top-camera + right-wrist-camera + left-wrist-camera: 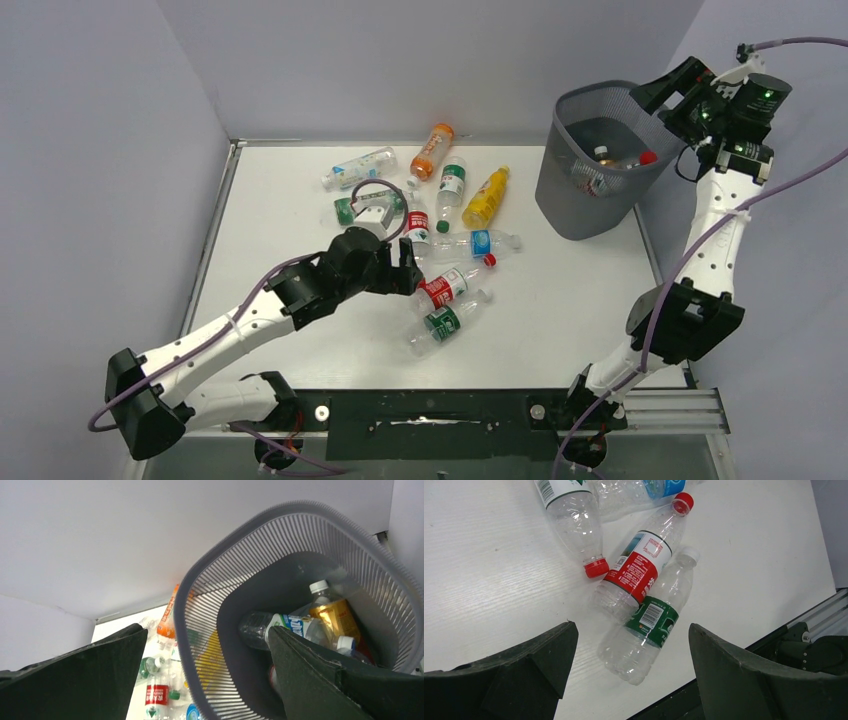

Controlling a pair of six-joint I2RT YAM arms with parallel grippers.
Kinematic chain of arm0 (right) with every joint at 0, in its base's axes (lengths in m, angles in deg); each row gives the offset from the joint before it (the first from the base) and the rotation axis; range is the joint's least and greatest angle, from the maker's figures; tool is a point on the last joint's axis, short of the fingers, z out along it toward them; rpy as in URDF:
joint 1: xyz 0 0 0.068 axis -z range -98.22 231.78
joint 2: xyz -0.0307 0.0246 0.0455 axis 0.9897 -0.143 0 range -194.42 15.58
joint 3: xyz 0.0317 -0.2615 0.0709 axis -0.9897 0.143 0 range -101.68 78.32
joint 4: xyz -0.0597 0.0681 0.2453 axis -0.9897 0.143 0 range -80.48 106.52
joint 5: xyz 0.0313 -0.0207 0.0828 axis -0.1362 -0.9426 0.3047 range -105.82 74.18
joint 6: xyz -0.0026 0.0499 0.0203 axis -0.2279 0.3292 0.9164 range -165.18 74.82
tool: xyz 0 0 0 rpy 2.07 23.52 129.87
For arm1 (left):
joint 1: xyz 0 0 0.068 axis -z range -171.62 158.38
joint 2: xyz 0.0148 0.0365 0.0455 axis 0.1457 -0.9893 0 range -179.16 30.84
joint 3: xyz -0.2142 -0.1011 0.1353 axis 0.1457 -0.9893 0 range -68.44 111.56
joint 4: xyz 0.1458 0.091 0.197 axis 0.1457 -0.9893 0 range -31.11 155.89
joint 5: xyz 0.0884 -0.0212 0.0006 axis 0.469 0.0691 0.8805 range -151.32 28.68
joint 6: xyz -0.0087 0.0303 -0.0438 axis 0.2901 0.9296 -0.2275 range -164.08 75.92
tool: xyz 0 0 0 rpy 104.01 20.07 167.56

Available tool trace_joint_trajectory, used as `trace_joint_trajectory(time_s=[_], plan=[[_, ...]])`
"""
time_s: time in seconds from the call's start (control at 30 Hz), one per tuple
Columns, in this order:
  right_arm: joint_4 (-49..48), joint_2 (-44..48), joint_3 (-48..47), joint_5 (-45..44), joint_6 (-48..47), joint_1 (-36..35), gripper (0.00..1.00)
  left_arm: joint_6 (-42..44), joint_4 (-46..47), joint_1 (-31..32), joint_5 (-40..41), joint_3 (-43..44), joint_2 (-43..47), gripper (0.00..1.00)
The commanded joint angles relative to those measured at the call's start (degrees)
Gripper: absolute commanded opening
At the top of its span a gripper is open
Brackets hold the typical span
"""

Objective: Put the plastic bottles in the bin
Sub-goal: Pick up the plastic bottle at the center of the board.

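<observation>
From above, the white table (300,200) carries a loose cluster of small plastic bottles (440,215) near its middle, with an orange bottle (432,150) and a yellow bottle (486,196) lying toward the far side; the dark grey wire-mesh bin (572,195) stands at the far right corner with a few bottles already inside. The left gripper (408,272) hangs low at the near edge of the cluster, just beside a clear bottle with a red label and red cap (443,288), while the right gripper (668,100) is held high at the bin's right rim. In the left wrist view the jaws stand wide apart with nothing between them; below, the red-labelled bottle lies side by side, touching, with a clear bottle with a green label and white cap (649,625), and another red-capped clear bottle (574,525) lies just beside them. In the right wrist view the jaws are likewise spread and empty above the bin, where a gold-labelled bottle with a white cap (335,615) and a clear bottle with a blue-and-white label (285,625) lie
</observation>
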Motion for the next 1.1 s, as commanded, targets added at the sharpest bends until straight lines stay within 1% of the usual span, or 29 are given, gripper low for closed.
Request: trace_joint_trajectory(time_s=[0.0,0.1,0.23,0.33,0.57,0.87,1.03,1.07], plan=[[-1.3,5.8,3.0,0.9,-1.8,-2.1,0.97,-0.2,3.1,-0.4,-2.2,-0.2,-2.5,0.82],[0.2,7.8,3.6,0.9,-3.1,-4.2,0.97,0.0,3.7,-0.3,-2.8,-1.3,-5.4,0.82],[2.2,10.2,4.4,0.9,-4.6,-9.1,0.98,0.3,5.9,-0.2,-3.6,-3.4,-7.9,0.82],[2.3,13.0,7.3,0.9,-4.6,-12.9,0.98,1.0,7.6,-0.1,-5.0,-3.9,-10.0,0.82],[1.8,18.8,16.5,-0.1,-4.7,-21.2,0.98,3.5,8.4,1.7,-10.8,-4.1,-14.2,0.82],[0.9,25.2,28.9,-2.6,-4.5,-30.4,0.99,3.5,8.4,4.6,-15.6,-8.6,-14.7,0.82],[-2.3,29.9,39.4,-5.0,-3.4,-34.7,0.99,3.5,8.2,5.1,-16.2,-10.1,-15.4,0.82],[-3.2,31.4,42.8,-5.4,-3.1,-35.6,0.99,3.7,7.8,5.3,-15.9,-10.0,-15.8,0.82]])
